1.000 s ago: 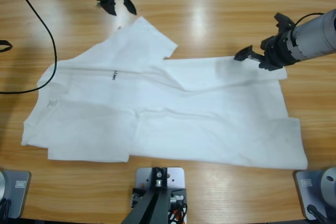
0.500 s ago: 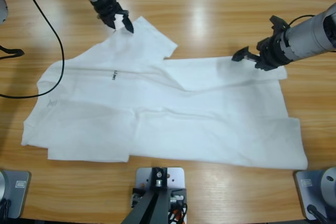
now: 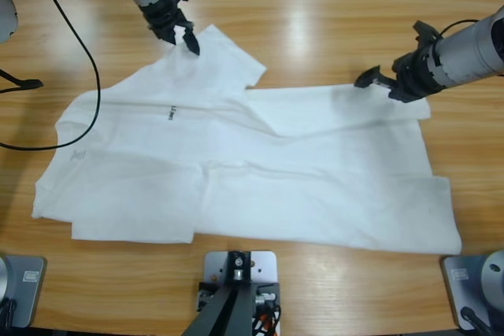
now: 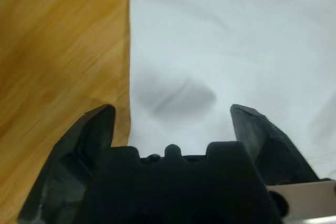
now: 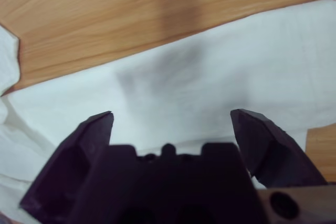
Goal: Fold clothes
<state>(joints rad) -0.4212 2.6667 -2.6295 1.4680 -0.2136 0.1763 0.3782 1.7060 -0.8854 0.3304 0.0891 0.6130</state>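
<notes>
High view, change: the left hand (image 3: 179, 31) has come down from the bare desk (image 3: 315, 21) onto the far sleeve of the T-shirt (image 3: 260, 171); the right hand (image 3: 383, 80) has barely shifted along the far hem.
High view, meaning: likely both are lining up for a first fold; nothing is pinched.
High view, T-shirt: spread across the desk's middle, partly rumpled.
High view, around: a black cable (image 3: 75, 60) loops near the shirt's end.
Left wrist view: jaws wide, straddling the cloth edge (image 4: 129, 51).
Right wrist view: jaws wide over white cloth (image 5: 220, 77), empty.
</notes>
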